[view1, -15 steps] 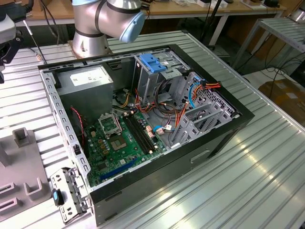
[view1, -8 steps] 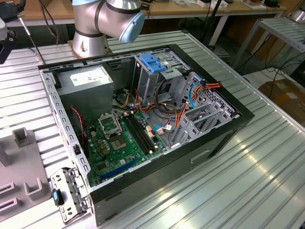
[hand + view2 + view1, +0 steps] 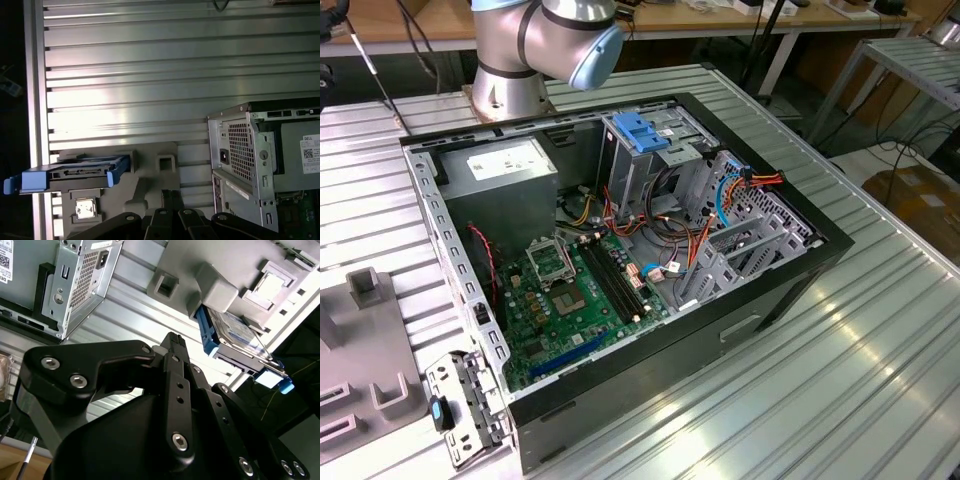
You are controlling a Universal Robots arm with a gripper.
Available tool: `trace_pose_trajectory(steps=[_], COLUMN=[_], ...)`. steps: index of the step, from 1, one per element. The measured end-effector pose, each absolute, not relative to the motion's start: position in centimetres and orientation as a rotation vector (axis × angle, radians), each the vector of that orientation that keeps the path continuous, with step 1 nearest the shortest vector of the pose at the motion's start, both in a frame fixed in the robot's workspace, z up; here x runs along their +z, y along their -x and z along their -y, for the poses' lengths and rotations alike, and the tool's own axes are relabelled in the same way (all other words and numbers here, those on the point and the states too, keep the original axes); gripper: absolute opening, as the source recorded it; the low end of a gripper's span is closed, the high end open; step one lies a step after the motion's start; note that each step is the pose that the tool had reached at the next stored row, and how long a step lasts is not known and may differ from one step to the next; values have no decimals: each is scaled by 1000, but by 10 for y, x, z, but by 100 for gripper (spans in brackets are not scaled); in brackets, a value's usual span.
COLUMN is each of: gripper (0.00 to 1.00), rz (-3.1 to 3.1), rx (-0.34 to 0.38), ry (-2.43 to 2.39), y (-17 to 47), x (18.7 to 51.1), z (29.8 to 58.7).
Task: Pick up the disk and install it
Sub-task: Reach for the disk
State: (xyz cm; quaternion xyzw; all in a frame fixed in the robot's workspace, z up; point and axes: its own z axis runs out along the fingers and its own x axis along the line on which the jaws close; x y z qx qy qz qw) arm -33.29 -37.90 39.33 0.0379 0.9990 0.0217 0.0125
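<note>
Some of the silver, blue-railed hard disk [image 3: 235, 332] hides behind a grey fixture [image 3: 215, 290] on the ribbed aluminium table [image 3: 125, 310]. Your black gripper [image 3: 173, 339] has its jaws closed and empty.

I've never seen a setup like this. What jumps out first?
An opened computer case lies on the ribbed metal table in the exterior view, its green motherboard bare. In both wrist views the blue-railed disk sits on a grey holder, with the black gripper apart from it.
</note>
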Motion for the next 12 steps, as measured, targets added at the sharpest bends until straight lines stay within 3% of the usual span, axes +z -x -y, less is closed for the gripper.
trace_pose_trajectory(steps=[12], gripper=[11], rz=[-3114], rx=[68], ry=[-118], y=[351], x=[393], z=[377])
